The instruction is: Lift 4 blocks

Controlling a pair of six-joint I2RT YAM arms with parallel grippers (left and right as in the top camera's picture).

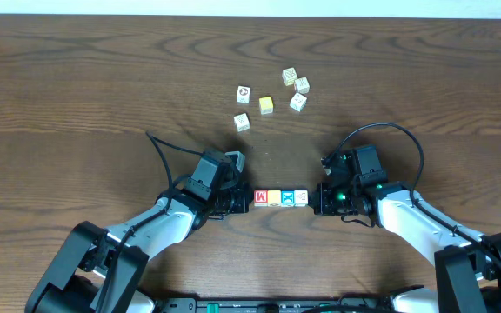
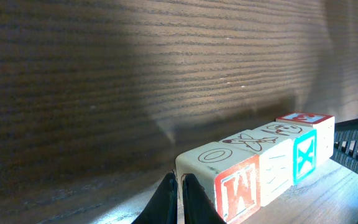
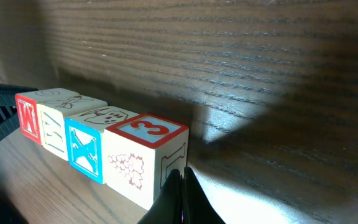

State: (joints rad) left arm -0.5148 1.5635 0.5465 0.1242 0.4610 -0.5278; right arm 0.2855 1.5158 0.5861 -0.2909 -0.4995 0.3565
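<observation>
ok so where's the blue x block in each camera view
Overhead: the blue X block is lower centre, third from the left in the row of four.
Left wrist: the blue X block is at the right, third from the near end.
Right wrist: the blue X block is left of centre, second from the near end.
Shared landmark: the red M block at the row's end, with one block between it and the X.

I work at a robot test bench: my left arm [image 1: 159, 219] and right arm [image 1: 420, 213] sit at a wood-grain table [image 1: 76, 78].
</observation>
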